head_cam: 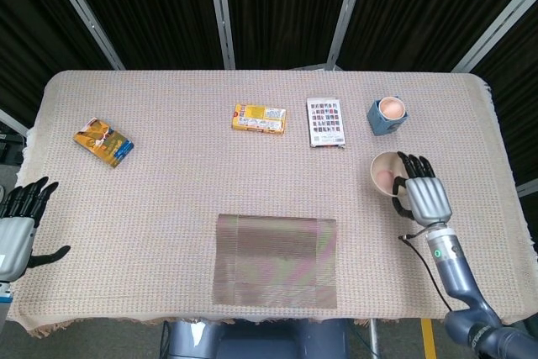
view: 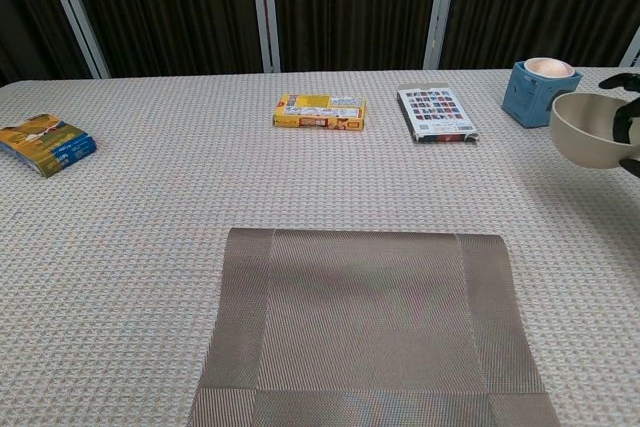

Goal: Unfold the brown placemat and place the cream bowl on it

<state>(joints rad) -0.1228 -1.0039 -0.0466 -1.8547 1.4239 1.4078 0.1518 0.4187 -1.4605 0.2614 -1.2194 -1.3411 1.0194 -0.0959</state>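
Right hand (head_cam: 423,197) grasping the cream bowl (head_cam: 387,173); its dark fingers (head_cam: 414,166) hook over the bowl's rim, and the bowl sits tilted, its opening turned toward the palm. In the chest view the bowl (view: 590,130) appears raised above the table (head_cam: 168,182), with fingertips visible at its right edge. The brown placemat (head_cam: 276,260) lies flat and unfolded at the near table edge, well apart from these fingers, down and to their left. Just beyond the fingertips stands a blue cup (head_cam: 387,114) with a pale interior; a dark round mark shows on its side in the chest view. Further left of the fingers lie a white card packet (head_cam: 324,122) printed with rows of small pictures and a yellow box (head_cam: 259,118); their lettering is too small to read. Left hand (head_cam: 18,229) at the far left table edge, released, fingers spread and holding nothing. Beyond its fingertips lies a yellow-and-blue packet (head_cam: 103,142), its print also illegible.
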